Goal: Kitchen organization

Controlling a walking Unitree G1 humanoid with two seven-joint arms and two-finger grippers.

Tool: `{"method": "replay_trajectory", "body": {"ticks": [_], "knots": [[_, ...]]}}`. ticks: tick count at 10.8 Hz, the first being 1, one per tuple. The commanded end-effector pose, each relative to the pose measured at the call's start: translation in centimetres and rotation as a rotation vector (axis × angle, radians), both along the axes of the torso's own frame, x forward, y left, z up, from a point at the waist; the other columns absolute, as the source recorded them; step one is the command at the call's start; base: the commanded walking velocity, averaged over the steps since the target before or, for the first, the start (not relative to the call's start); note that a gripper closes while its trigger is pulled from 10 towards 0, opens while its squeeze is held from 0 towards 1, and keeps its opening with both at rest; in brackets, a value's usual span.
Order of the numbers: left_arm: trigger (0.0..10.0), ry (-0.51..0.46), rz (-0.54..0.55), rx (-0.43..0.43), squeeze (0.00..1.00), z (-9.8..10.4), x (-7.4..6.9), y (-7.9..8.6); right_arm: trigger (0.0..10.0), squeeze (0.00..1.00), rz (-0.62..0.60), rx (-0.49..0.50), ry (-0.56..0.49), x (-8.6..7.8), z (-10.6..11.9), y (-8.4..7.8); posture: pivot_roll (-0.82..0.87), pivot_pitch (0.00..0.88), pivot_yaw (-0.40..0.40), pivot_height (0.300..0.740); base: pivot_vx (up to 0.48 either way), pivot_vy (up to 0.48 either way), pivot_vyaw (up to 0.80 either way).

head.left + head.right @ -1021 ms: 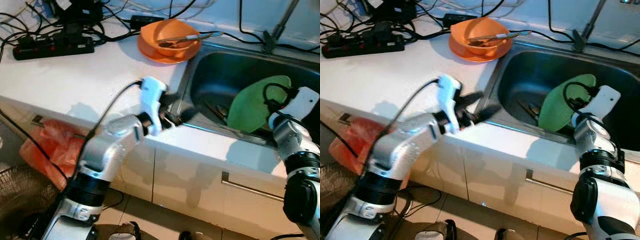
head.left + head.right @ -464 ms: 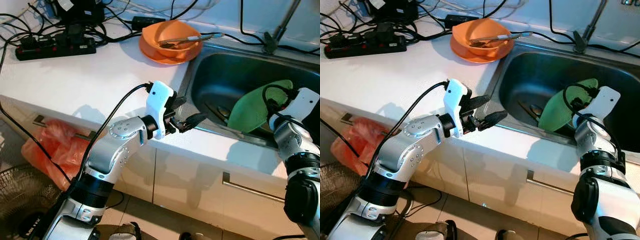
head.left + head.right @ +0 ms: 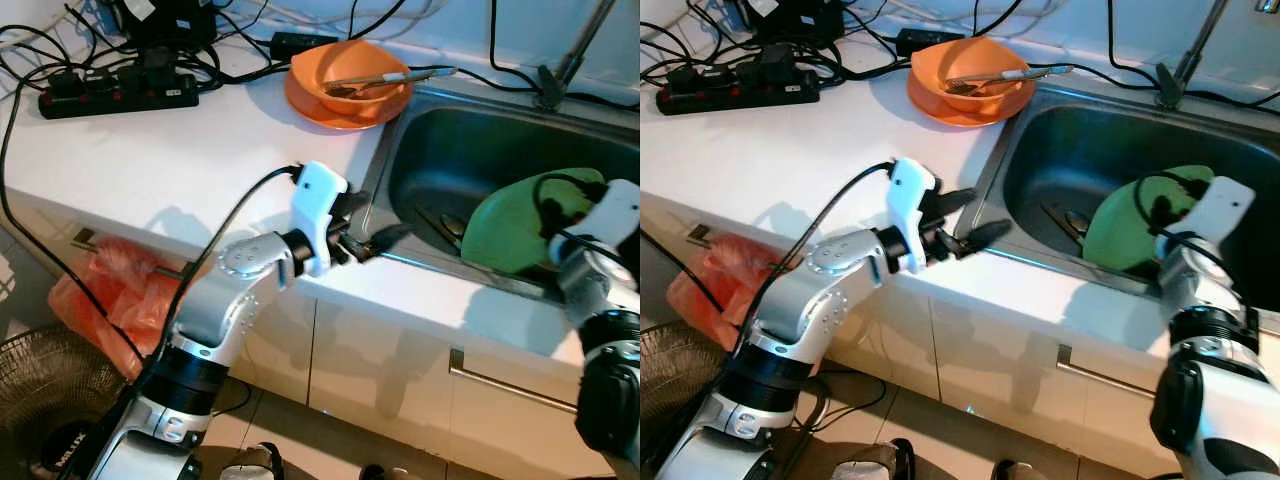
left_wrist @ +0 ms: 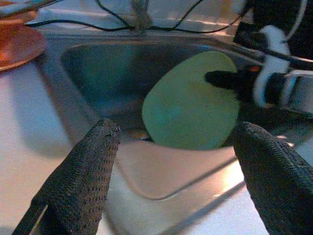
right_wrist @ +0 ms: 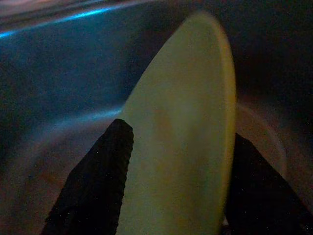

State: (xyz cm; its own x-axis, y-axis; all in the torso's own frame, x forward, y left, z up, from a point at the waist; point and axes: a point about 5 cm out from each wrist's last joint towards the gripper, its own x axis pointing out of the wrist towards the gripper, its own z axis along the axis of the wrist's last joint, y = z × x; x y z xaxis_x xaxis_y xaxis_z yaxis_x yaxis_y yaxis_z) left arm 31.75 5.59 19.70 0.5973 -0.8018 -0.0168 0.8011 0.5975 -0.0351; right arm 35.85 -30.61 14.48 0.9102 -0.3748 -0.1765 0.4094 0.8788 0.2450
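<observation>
Right gripper (image 5: 176,147) jaws open around green plate (image 3: 1135,225), tilted on edge in the sink (image 3: 1060,160). Left gripper (image 3: 965,225) jaws spread, empty, over table's front edge by sink's near-left corner

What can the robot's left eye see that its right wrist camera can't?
The left eye view takes in the orange bowl with a utensil across it, the black power strip, the white counter and the open left gripper at the sink's edge. The right wrist view gives a close look at the right gripper's fingers on either side of the plate's rim. Both show the green plate in the sink.
</observation>
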Motion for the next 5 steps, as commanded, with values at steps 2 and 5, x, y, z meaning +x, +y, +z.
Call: {"method": "replay_trajectory", "body": {"ticks": [2,5], "knots": [[10.0,-0.021,0.029,0.0,0.0,0.3,0.3,0.5,10.0,1.0,0.002,-0.016,0.051,-1.0,-1.7,-0.3,0.12,0.141,0.024,0.74,0.0,0.0,0.0],[10.0,-0.033,0.044,-0.001,0.0,0.4,0.4,0.8,10.0,1.0,0.004,-0.061,0.009,-0.8,-0.2,-0.7,0.11,0.128,0.017,0.74,0.0,0.0,0.0]]}}
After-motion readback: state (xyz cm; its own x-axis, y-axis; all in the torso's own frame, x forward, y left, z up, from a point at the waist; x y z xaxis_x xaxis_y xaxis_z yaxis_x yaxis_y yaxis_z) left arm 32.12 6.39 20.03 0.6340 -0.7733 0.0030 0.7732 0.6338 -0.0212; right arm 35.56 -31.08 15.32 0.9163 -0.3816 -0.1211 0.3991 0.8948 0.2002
